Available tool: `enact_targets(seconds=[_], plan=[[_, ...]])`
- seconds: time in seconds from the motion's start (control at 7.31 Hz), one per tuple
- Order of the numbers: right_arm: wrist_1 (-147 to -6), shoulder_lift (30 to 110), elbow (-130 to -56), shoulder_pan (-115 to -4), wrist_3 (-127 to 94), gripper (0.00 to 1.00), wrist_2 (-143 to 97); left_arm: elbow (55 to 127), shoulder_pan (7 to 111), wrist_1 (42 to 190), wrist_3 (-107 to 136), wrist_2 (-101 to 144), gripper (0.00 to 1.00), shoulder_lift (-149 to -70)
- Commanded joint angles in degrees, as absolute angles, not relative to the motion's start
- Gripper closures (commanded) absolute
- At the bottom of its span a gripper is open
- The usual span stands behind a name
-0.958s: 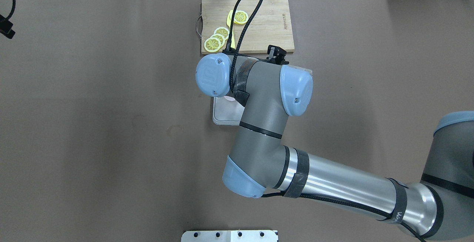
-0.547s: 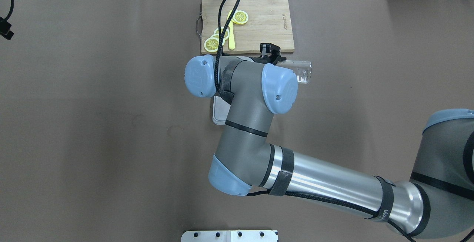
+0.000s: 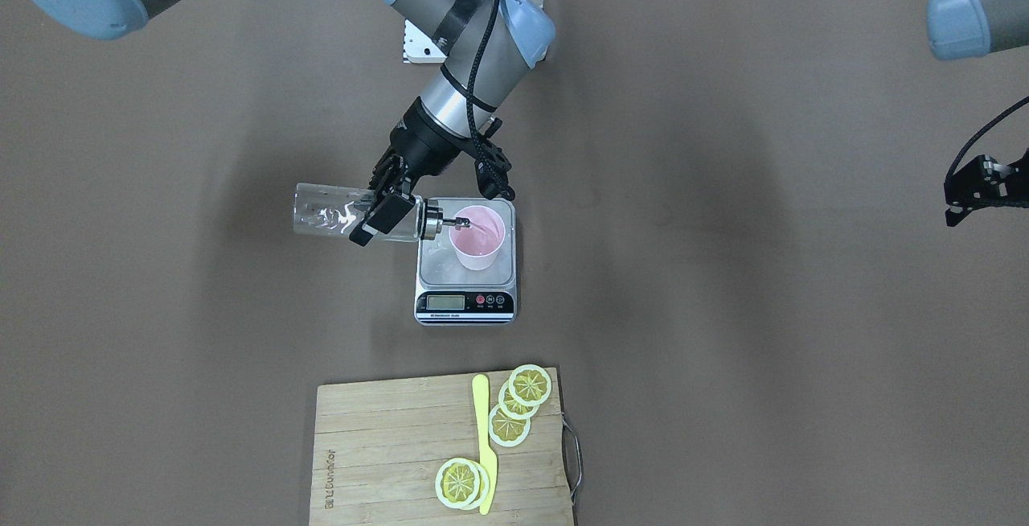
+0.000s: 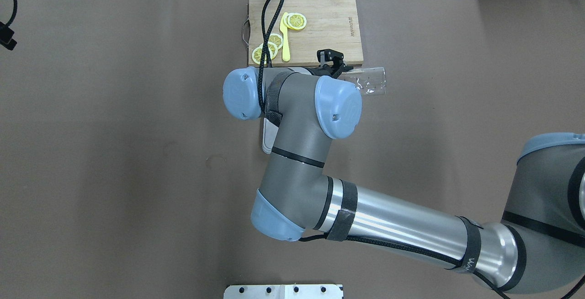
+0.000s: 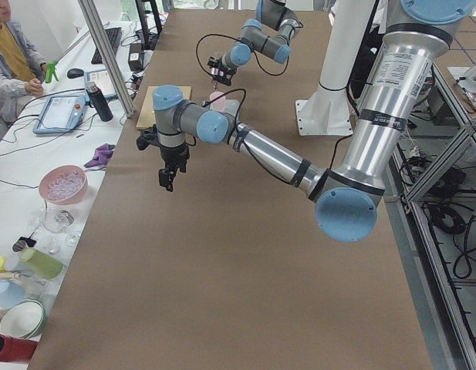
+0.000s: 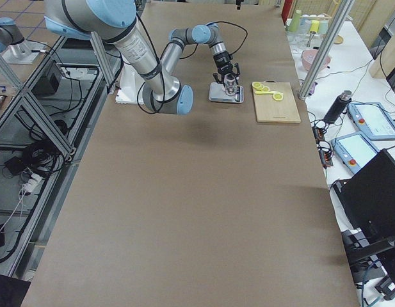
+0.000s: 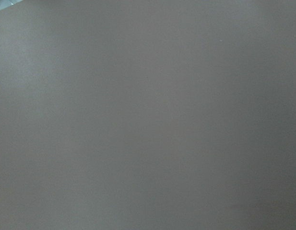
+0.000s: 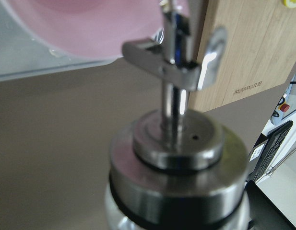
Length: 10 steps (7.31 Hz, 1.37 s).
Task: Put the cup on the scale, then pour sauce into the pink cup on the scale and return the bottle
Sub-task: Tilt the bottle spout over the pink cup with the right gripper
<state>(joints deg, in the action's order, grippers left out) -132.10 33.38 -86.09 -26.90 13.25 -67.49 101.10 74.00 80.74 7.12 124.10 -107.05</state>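
Right, my right hand (image 3: 384,216), clamped round the bottle (image 3: 330,216), has swung it over flat, spout now above the cup (image 3: 478,240) on the scale (image 3: 466,301). Sauce (image 3: 313,225) should be running. Left hand (image 3: 977,188) idles off aside; its grip I can't make out.

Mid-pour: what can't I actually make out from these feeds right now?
Reading on the scale: digits too small in the front-facing view.
Fill level in the cup, any stream: the sauce is clear; the blurred bottle blocks the right wrist view.
Overhead view: the right arm hides the cup.
The left gripper: cut off by the front-facing view's edge, jaws unreadable; its wrist view shows only table.
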Motion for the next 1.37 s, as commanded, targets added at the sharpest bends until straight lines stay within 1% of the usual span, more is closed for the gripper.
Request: enact_targets(seconds=[0.0, 0.55, 0.82, 0.96, 1.09, 1.23], plan=[[-133.6, 33.1, -85.8, -26.9, 15.0, 1.0, -66.9, 100.9, 74.0, 80.9, 7.1, 124.1, 0.02, -107.1], [-133.9, 32.9, -85.9, -26.9, 20.2, 1.0, -64.9, 100.4, 74.0, 81.3, 7.1, 124.1, 0.02, -107.0], [-133.2, 33.2, -87.6, -27.2, 15.9, 1.0, -65.5, 100.5, 74.0, 81.7, 7.3, 124.1, 0.02, -107.0], [-130.8, 35.0, -88.4, -27.2, 10.6, 1.0, -66.6, 100.5, 74.0, 81.7, 7.3, 124.1, 0.02, -107.2], [-125.4, 39.7, -92.6, -27.2, 8.2, 1.0, -69.1, 100.5, 74.0, 81.7, 7.3, 124.1, 0.02, -107.5], [-121.5, 45.1, -99.0, -27.3, 6.2, 1.0, -70.7, 100.6, 74.0, 81.7, 7.4, 124.1, 0.02, -107.5]])
